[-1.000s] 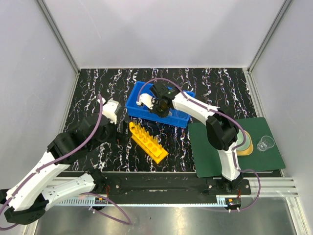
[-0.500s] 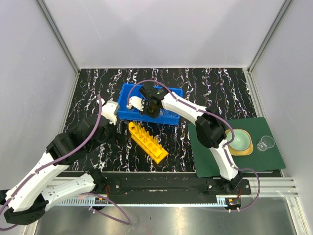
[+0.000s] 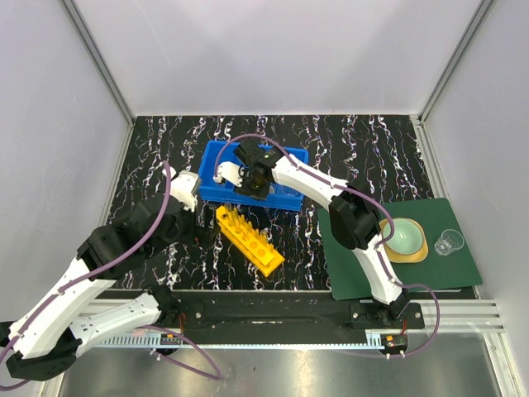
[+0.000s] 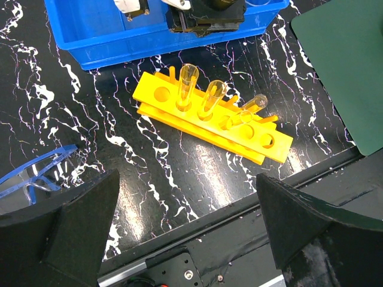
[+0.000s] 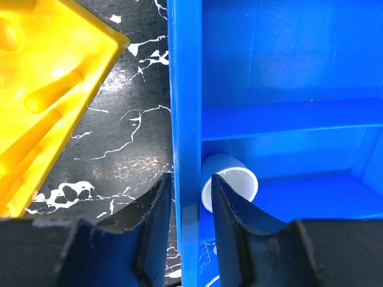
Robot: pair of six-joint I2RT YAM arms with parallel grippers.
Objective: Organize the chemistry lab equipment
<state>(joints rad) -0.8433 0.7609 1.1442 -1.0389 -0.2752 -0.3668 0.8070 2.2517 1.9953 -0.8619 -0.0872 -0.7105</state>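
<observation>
My right gripper (image 5: 191, 200) stands astride the near wall of the blue divided bin (image 5: 185, 119), one finger outside and one inside, jaws slightly apart from the wall, so open. A small white round piece (image 5: 230, 179) lies inside the bin beside the inner finger. The yellow rack (image 4: 203, 122) lies in front of the bin (image 3: 213, 149) and holds three clear glass tubes (image 4: 187, 84). A small glass beaker (image 3: 450, 241) stands on the mat at the right. My left gripper (image 4: 188, 227) hovers wide open near the table's front edge, holding nothing.
A dark green mat (image 3: 364, 273) at the right carries a pale green dome on a tan disc (image 3: 407, 236). Blue-framed safety glasses (image 4: 36, 176) lie left of the rack. The black front rail (image 3: 273, 308) runs along the near edge.
The right gripper dragged the blue bin to the left, then stopped; its jaws have now loosened from the bin's wall. The left arm has stayed still.
</observation>
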